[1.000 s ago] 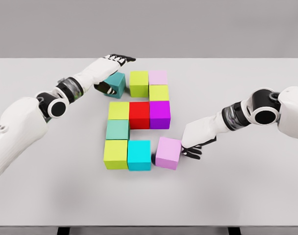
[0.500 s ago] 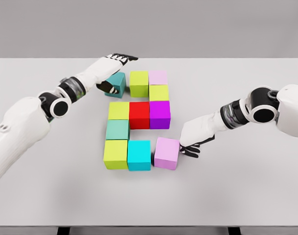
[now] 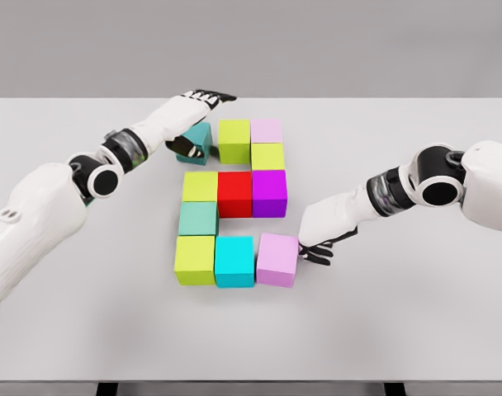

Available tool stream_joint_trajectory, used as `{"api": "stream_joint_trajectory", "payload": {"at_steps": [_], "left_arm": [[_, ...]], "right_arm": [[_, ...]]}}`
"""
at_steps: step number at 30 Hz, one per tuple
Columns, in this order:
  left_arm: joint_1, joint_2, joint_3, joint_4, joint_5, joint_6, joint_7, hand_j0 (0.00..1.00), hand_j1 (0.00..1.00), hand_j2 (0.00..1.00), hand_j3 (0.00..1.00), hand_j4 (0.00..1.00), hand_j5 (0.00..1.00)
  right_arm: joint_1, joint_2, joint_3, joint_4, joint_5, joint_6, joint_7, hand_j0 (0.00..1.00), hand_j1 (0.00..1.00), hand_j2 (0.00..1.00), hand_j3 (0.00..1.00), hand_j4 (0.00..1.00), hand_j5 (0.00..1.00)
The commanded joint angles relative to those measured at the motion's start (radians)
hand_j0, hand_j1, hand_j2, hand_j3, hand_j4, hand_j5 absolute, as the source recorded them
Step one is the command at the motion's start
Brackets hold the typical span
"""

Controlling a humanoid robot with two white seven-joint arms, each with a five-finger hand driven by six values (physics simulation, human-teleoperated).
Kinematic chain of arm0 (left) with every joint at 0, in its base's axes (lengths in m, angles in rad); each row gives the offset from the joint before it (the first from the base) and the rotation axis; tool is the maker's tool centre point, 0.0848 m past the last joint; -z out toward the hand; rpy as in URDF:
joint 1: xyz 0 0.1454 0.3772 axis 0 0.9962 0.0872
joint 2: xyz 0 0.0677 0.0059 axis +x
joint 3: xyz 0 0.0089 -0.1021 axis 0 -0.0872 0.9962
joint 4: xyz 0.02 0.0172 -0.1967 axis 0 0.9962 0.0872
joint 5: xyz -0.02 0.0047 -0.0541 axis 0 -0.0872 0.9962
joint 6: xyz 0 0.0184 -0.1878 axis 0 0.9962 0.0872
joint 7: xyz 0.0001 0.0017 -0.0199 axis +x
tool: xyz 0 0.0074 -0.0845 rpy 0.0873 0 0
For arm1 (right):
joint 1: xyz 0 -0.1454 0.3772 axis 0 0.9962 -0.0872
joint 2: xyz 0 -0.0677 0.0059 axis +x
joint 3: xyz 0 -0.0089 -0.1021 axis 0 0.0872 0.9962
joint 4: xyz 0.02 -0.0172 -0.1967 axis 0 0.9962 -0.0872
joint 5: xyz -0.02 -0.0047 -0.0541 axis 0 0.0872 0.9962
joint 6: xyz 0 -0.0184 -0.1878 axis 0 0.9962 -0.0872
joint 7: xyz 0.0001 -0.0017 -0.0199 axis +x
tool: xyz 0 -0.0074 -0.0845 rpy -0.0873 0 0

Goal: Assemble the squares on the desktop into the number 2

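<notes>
Since a second ago the pale violet cube [image 3: 277, 259] has slid left and squared up against the cyan cube [image 3: 234, 261], and the dark teal cube [image 3: 196, 139] has edged right toward the top row. From the head view, smooth matte cubes with crisp edges lie on a flat, pale grey table [image 3: 416, 313]: a lime cube [image 3: 234, 140] and a pale pink cube [image 3: 267, 130] at the top, a yellow-green cube [image 3: 268, 156] below the pink one, then a middle row of a yellow-green cube [image 3: 201, 186], a red cube [image 3: 234, 194] and a purple cube [image 3: 269, 193], a mint cube [image 3: 198, 219] under that row's left end, and a bottom row starting with a lime-yellow cube [image 3: 195, 260]. The right robot hand [image 3: 315, 247], glossy white with dark fingertips, presses its curled fingers against the violet cube's right face, gripping nothing; the fingertips are partly tucked under the palm and hard to make out. The left robot hand [image 3: 191, 124] arches over the dark teal cube, its dark-tipped fingers reaching past the top and the thumb low at the cube's left side; it hides much of that cube, and whether it truly clasps the cube or only rests on it cannot be told. Both white arms are cut off at the picture's side edges, and the table's front edge lies near the bottom edge.
</notes>
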Motion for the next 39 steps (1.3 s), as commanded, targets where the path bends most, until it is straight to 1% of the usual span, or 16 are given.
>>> {"api": "stream_joint_trajectory", "payload": {"at_steps": [1,7,15,18,23,26,28,29,30,31,32,33,34,35,36,39], "left_arm": [[0.0,-0.003,0.003,0.0,0.002,0.0,0.001,1.0,1.0,1.0,1.0,1.0,1.0],[0.0,-0.003,0.003,0.0,0.002,0.0,0.001,1.0,1.0,1.0,1.0,1.0,1.0],[-0.002,-0.015,0.003,0.0,0.004,0.0,0.001,1.0,1.0,1.0,1.0,1.0,1.0],[-0.002,-0.014,0.003,0.0,0.004,0.0,0.001,1.0,1.0,1.0,1.0,1.0,1.0],[0.0,0.006,0.003,-0.008,0.004,-0.006,0.001,1.0,1.0,1.0,1.0,1.0,1.0],[-0.002,0.051,0.004,-0.056,0.024,-0.015,-0.001,1.0,1.0,1.0,1.0,1.0,1.0],[-0.002,0.095,0.001,-0.115,0.058,-0.015,-0.001,1.0,1.0,1.0,1.0,1.0,1.0],[-0.002,0.13,0.0,-0.163,0.082,-0.015,-0.001,1.0,1.0,1.0,1.0,1.0,1.0],[-0.005,0.163,-0.004,-0.2,0.098,-0.015,-0.002,1.0,1.0,1.0,1.0,1.0,1.0],[-0.009,0.183,-0.01,-0.209,0.102,-0.014,-0.006,1.0,1.0,1.0,1.0,1.0,1.0],[-0.02,0.206,-0.016,-0.209,0.101,-0.012,-0.013,1.0,1.0,1.0,1.0,1.0,1.0],[-0.021,0.215,-0.017,-0.207,0.099,-0.009,-0.022,1.0,1.0,1.0,1.0,1.0,1.0],[-0.023,0.216,-0.016,-0.201,0.09,-0.005,-0.041,0.96,0.96,0.96,0.96,0.96,0.96],[-0.028,0.216,-0.017,-0.184,0.084,-0.005,-0.048,0.71,0.71,0.71,0.71,0.71,0.71],[-0.034,0.215,-0.017,-0.157,0.081,-0.005,-0.052,0.69,0.69,0.69,0.69,0.69,0.69],[-0.058,0.209,-0.039,-0.024,0.036,-0.003,-0.055,0.67,0.67,0.67,0.67,0.67,0.67]], "right_arm": [[0.0,0.0,-0.001,0.0,-0.005,0.002,0.0,0.14,0.14,0.14,0.14,0.14,0.14],[0.0,0.019,-0.001,0.0,-0.005,0.002,0.0,0.14,0.14,0.14,0.14,0.14,0.14],[-0.006,0.017,-0.001,0.003,-0.003,0.002,0.0,0.14,0.14,0.14,0.14,0.14,0.14],[-0.008,0.01,-0.001,0.058,-0.005,0.002,0.0,0.14,0.14,0.14,0.14,0.14,0.14],[-0.008,0.005,-0.001,0.06,-0.002,0.002,0.0,0.14,0.14,0.14,0.14,0.14,0.14],[-0.009,0.0,-0.001,0.058,-0.002,0.002,0.0,0.14,0.14,0.14,0.14,0.14,0.14],[-0.018,-0.004,-0.001,0.06,-0.002,0.002,0.0,0.15,0.15,0.15,0.15,0.15,0.15],[-0.021,-0.013,-0.001,0.06,-0.003,0.002,0.0,0.17,0.17,0.17,0.17,0.17,0.17],[-0.028,-0.017,-0.003,0.06,-0.003,0.002,0.0,0.19,0.19,0.19,0.19,0.19,0.19],[-0.035,-0.018,-0.007,0.066,-0.003,0.002,0.0,0.24,0.24,0.24,0.24,0.24,0.24],[-0.035,-0.021,-0.018,0.089,-0.002,0.002,0.0,0.31,0.31,0.31,0.31,0.31,0.31],[-0.037,-0.033,-0.026,0.109,-0.002,0.002,0.0,0.41,0.41,0.41,0.41,0.41,0.41],[-0.038,-0.038,-0.036,0.13,0.0,0.002,0.0,0.58,0.58,0.58,0.58,0.58,0.58],[-0.041,-0.04,-0.042,0.15,0.0,0.002,0.0,0.87,0.87,0.87,0.87,0.87,0.87],[-0.043,-0.047,-0.042,0.165,-0.002,0.002,0.0,1.0,1.0,1.0,1.0,1.0,1.0],[-0.049,-0.053,-0.042,0.204,-0.006,0.002,0.0,1.0,1.0,1.0,1.0,1.0,1.0]]}}
